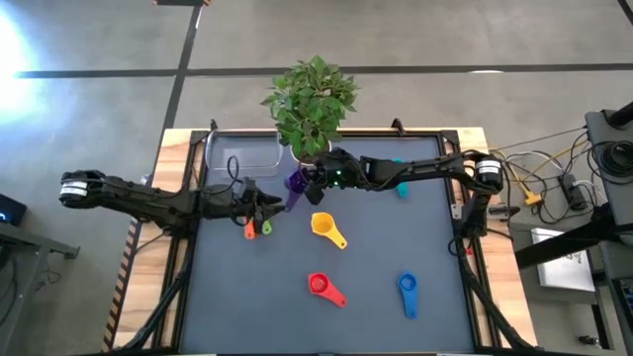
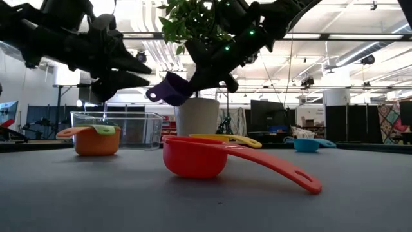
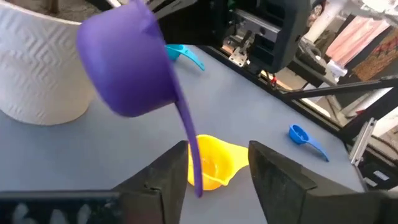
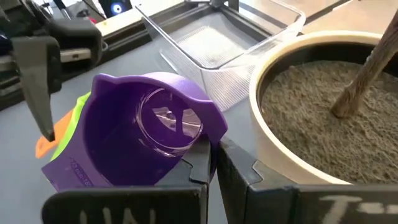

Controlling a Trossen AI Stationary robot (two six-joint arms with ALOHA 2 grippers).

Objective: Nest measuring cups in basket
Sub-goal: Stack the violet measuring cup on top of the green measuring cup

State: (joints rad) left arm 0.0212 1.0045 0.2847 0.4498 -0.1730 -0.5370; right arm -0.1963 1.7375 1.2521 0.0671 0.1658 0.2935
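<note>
- Right pincer [image 1: 315, 181] pinches the purple cup [image 1: 296, 183] by its rim, held in the air beside the plant pot [image 4: 323, 118], near the basket [image 1: 242, 155]
- Left pincer [image 3: 217, 171] is spread around the purple handle [image 3: 189, 155]
- I judge the cup light, stiff and slick; that flat handle is my best hold

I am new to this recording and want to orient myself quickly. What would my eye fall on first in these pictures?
First, the purple cup, held clear above the table by the right tool, shut on its rim, close to the white plant pot. The left tool is open just beside it, with the cup's handle hanging between its fingers. Behind them the clear basket holds no cup, while the red cup lies nearest the low camera.
</note>
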